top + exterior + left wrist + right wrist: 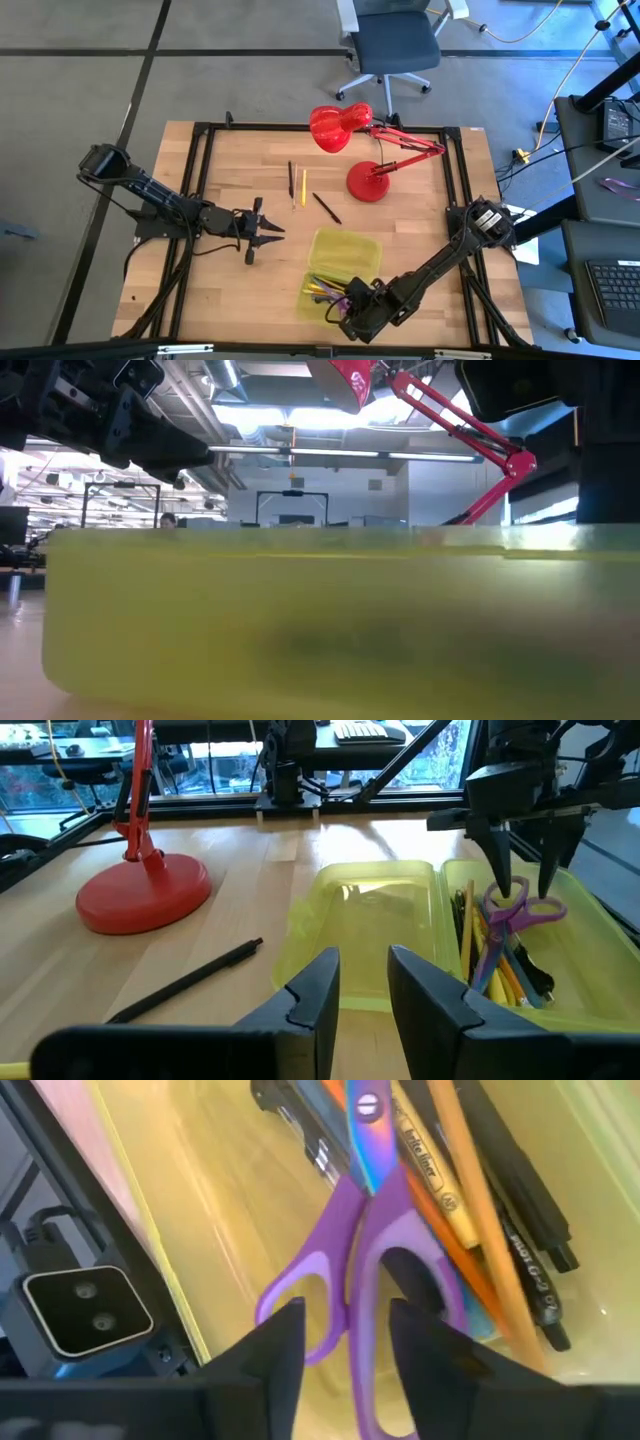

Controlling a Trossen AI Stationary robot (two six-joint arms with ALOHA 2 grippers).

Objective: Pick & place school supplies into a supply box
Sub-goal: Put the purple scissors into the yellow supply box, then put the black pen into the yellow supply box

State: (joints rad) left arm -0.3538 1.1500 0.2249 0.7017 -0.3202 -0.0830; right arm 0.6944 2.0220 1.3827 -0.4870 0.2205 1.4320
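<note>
The supply box (345, 250) lies opened flat in two yellow-green halves on the table's near middle; its wall (320, 620) fills the low view. Several pens and pencils (480, 1200) lie in the near half, with the purple-handled scissors (370, 1230) on top of them. My right gripper (345, 1350) hangs open just above the scissors' handles (520, 908). My left gripper (268, 230) waits open left of the box, above the table. A dark pen (291, 180), a yellow pencil (304, 187) and a black pen (327, 208) lie loose beyond the box. My right gripper points down over the scissors' purple handle loops (300, 1300), one finger at either side; whether the fingertips (503, 885) touch the loops I cannot tell. The scissors rest blade-down on the pens in the box, with the handle end raised.
The red desk lamp stands by its round base (365, 180) beyond the box, with its head (338, 125) toward the far edge. A black frame rail (200, 200) borders the table. An office chair (390, 45) stands past the far edge.
</note>
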